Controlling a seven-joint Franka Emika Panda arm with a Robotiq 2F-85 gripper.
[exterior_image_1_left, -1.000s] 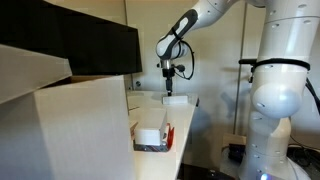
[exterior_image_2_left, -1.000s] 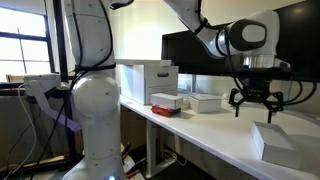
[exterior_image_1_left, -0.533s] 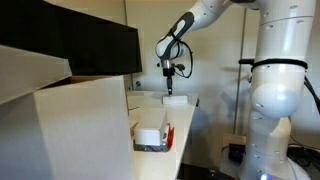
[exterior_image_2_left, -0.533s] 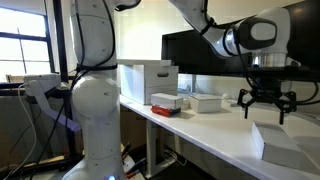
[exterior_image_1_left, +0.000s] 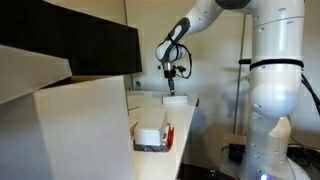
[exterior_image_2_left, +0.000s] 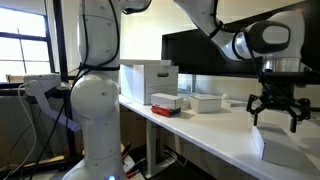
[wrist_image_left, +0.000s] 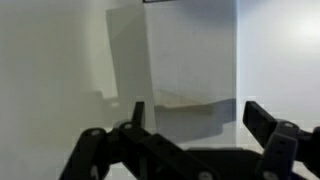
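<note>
My gripper (exterior_image_1_left: 172, 72) hangs open over the far end of the white table (exterior_image_1_left: 185, 125), with nothing between its fingers. Just beneath it lies a flat white box (exterior_image_1_left: 176, 100). In an exterior view the gripper (exterior_image_2_left: 277, 112) hovers a little above that white box (exterior_image_2_left: 285, 148), apart from it. The wrist view looks down on the white box (wrist_image_left: 190, 50), with the gripper (wrist_image_left: 197, 112) spread wide and both dark fingers (wrist_image_left: 258, 115) apart from the box.
A red-rimmed tray (exterior_image_1_left: 167, 137) (exterior_image_2_left: 166, 103) holds a small white box. A large white carton (exterior_image_1_left: 70, 130) (exterior_image_2_left: 148, 80) and a dark monitor (exterior_image_1_left: 70, 45) (exterior_image_2_left: 200, 50) stand along the table. Another white box (exterior_image_2_left: 205, 102) lies mid-table. The robot's white base (exterior_image_1_left: 278, 164) stands beside the table.
The open gripper has moved sideways a little and stands over the flat white box. The jaws have stayed wide.
</note>
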